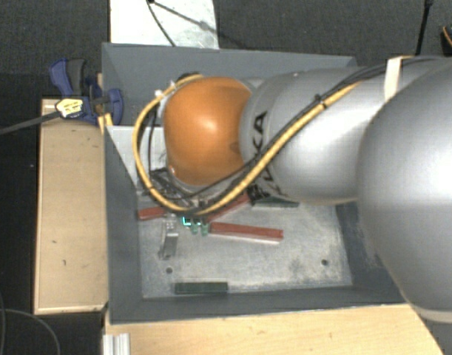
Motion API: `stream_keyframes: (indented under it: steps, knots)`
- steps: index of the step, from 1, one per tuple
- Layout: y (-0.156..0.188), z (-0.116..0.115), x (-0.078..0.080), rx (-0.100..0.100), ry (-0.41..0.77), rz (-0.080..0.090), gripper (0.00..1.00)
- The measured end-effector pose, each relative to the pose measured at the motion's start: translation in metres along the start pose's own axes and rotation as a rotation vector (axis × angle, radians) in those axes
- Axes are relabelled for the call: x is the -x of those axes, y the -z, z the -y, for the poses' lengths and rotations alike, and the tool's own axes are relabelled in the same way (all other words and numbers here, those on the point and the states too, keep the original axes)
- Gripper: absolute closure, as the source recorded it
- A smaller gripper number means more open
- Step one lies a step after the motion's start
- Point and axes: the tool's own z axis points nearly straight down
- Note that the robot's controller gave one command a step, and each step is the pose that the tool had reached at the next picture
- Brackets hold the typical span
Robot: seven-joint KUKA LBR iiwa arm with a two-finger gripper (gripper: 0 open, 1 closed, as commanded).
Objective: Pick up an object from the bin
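Reddish sticks (244, 232), at least two; one dark bar (201, 288).

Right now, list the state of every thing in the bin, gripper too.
Gripper: low over the bin floor, left part.
Long red-brown strip: lying flat, mid-floor, beside the gripper.
Second red-brown strip: flat, partly hidden under the arm.
Dark bar: flat by the near wall, alone.

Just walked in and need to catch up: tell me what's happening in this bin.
The arm reaches from the right into the grey bin, its orange wrist cover low over the floor's left half. The tool sits beneath it, beside a long reddish-brown strip; a shorter reddish strip pokes out to the left. A dark bar lies apart by the near wall. Whether the tool grips anything cannot be told.
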Motion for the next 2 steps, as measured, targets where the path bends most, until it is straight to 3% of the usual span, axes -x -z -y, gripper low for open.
stream_keyframes:
  steps: [1, 2]
  knots:
    - [-0.046, 0.027, 0.049, 0.001, -0.074, 0.008, 0.00]
    - [-0.114, 0.047, 0.057, -0.001, -0.075, 0.002, 0.00]
